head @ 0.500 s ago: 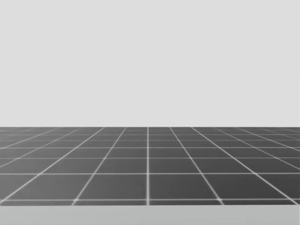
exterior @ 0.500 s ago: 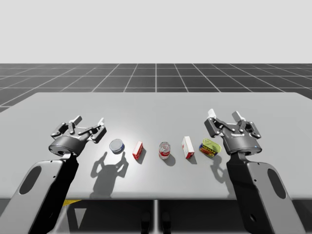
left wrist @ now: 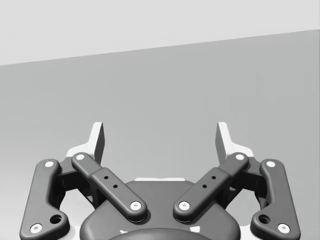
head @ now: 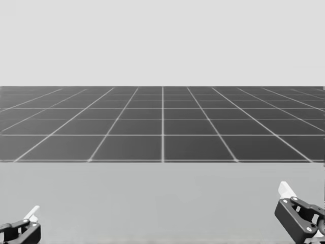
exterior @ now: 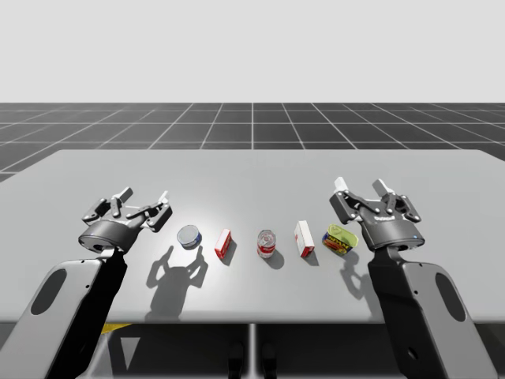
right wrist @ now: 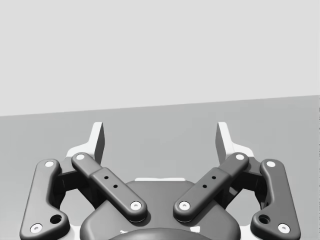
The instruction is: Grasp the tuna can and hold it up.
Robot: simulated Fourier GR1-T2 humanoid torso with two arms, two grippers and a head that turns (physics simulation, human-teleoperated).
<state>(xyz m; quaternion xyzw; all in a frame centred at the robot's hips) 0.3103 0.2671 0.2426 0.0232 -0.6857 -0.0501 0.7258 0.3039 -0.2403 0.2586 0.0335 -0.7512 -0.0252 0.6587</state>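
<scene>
On the tabletop (exterior: 252, 174) in the high view, a row of five: tuna can (exterior: 188, 236) at the left end, then a small red-and-white box (exterior: 223, 244), a red can (exterior: 267, 244), a white-and-red box (exterior: 304, 238) and a green-yellow tin (exterior: 340, 238). The left gripper (exterior: 146, 201) hovers just left of the tuna can and apart from it, fingers spread. The right gripper (exterior: 361, 189) hovers just right of the green-yellow tin, fingers spread too.

Head view: both grippers are at the lower corners over bare tabletop, with the grid floor beyond.

Left wrist view: fingers wide apart, nothing between them, plain tabletop ahead. Right wrist view: same, fingers spread and holding nothing.

Step in hand, I judge, is the reach, and the left arm is the closer one. Best to bring it over the can, drop with the fingers straddling the wall, pinch on opposite sides, and stay off the small red-and-white box near it.

The tuna can looks low and round, with a blue wall and a pale grey lid. It is short, so the grip must sit low.
</scene>
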